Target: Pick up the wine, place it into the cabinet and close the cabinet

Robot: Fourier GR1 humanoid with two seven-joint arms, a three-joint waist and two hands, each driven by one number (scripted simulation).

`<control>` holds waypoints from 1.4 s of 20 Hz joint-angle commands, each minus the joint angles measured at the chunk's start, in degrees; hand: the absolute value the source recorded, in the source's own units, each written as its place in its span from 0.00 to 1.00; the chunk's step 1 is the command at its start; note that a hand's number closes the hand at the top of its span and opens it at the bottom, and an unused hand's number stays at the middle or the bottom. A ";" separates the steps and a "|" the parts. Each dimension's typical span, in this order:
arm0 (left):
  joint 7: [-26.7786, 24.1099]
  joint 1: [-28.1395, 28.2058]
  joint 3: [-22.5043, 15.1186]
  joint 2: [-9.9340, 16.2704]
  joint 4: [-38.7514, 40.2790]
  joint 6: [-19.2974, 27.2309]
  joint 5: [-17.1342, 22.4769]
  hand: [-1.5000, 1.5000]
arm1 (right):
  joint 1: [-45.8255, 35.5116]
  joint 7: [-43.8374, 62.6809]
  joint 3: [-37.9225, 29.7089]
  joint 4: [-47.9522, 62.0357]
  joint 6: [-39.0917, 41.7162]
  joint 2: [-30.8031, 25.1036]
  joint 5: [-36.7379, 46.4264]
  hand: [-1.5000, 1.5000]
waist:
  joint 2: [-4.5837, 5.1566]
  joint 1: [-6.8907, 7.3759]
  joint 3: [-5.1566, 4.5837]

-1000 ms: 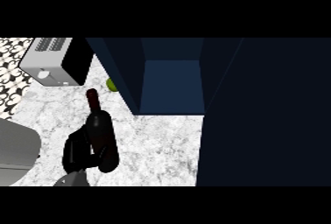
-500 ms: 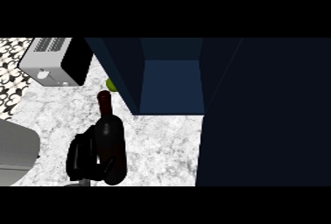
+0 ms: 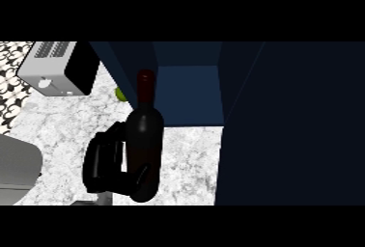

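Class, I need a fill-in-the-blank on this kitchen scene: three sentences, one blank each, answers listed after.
1. The hand is curled round a dark wine ____.
2. The silver toaster stands at the view's upper ____.
3. The bottle's red top points toward the open blue ____.

Missing words: bottle; left; cabinet

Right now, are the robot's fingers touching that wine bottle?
Touching: the head view shows the left hand with its fingers curled round the wine bottle.
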 commanded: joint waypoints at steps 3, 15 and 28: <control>8.35 -4.57 -5.28 -0.03 -4.86 10.21 -0.24 1.00 | 1.58 8.02 -0.87 -13.86 -0.92 -0.75 -5.30 0.00 | 0.17 -0.01 -0.08; 9.68 -19.20 -8.84 -0.03 7.80 23.76 2.46 1.00 | 2.29 7.31 -4.22 -14.65 1.08 -0.95 -7.71 0.00 | 0.28 -0.58 -0.08; -2.55 -28.08 -13.12 -0.03 28.25 27.96 13.81 1.00 | 3.67 5.71 -3.18 -12.12 2.79 0.53 -7.62 0.00 | 0.47 -1.17 -0.10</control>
